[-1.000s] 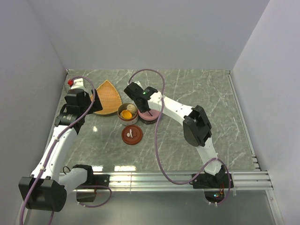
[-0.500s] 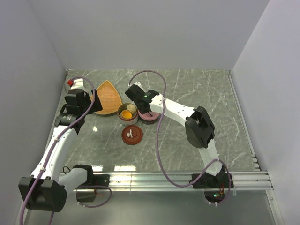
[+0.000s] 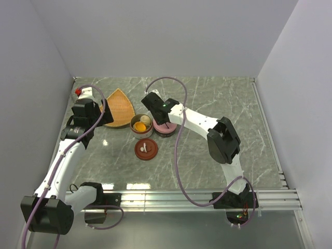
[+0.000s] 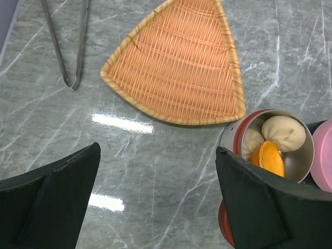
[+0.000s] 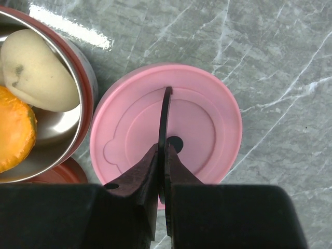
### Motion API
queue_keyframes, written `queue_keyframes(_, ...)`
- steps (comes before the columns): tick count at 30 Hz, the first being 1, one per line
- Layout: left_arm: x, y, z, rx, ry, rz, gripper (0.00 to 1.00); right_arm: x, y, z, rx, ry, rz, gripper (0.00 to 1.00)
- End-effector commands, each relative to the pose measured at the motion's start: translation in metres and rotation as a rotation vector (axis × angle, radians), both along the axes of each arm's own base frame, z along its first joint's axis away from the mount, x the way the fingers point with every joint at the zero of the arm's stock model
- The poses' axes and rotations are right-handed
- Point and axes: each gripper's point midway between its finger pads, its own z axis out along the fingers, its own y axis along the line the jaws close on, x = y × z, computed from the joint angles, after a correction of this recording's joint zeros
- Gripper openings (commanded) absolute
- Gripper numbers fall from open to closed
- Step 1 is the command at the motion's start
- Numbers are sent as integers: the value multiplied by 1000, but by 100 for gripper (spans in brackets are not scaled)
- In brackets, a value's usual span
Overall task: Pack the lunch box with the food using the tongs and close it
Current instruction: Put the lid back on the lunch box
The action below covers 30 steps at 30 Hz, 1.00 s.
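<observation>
The lunch box is a round steel tin point(image 4: 236, 136) standing open, with beige dumplings point(image 5: 36, 72) and an orange chunk point(image 5: 13, 135) of food inside. Right beside it lies a pink lid point(image 5: 197, 124), also seen in the top view point(image 3: 167, 129). My right gripper point(image 5: 166, 150) is above the lid, shut on the thin black handle strap that rises from its middle. The pale tongs point(image 4: 65, 41) lie on the marble at the far left, untouched. My left gripper point(image 4: 155, 197) hovers wide open over bare table, left of the tin point(image 3: 141, 125), holding nothing.
An orange woven fan-shaped plate point(image 4: 181, 67) lies empty between the tongs and the tin. A red lid point(image 3: 146, 149) with a small white piece on it lies in front of the tin. A small red part point(image 3: 78, 91) sits on the left arm.
The right arm has shifted slightly to the right with its jaws still closed over the pink lid. The left arm has not moved.
</observation>
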Motion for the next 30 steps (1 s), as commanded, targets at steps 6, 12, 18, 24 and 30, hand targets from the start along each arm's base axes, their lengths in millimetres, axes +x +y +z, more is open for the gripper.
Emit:
queue_keyframes(6, 2, -3, 10, 1, -44, -20, 99, -21, -68, -64, -183, 200, -92, 4)
queue_keyframes(12, 2, -4, 10, 0, -41, -22, 99, -18, -48, -53, -86, 197, -56, 6)
queue_keyframes(18, 2, -4, 10, 0, -41, -25, 100, -15, -35, -40, -23, 188, -31, 28)
queue_keyframes(24, 3, -4, 9, 0, -38, -25, 99, -12, -29, -25, 29, 152, -20, 41)
queue_keyframes(30, 3, -4, 9, 1, -38, -25, 99, -7, -19, -5, 93, 118, -6, 43)
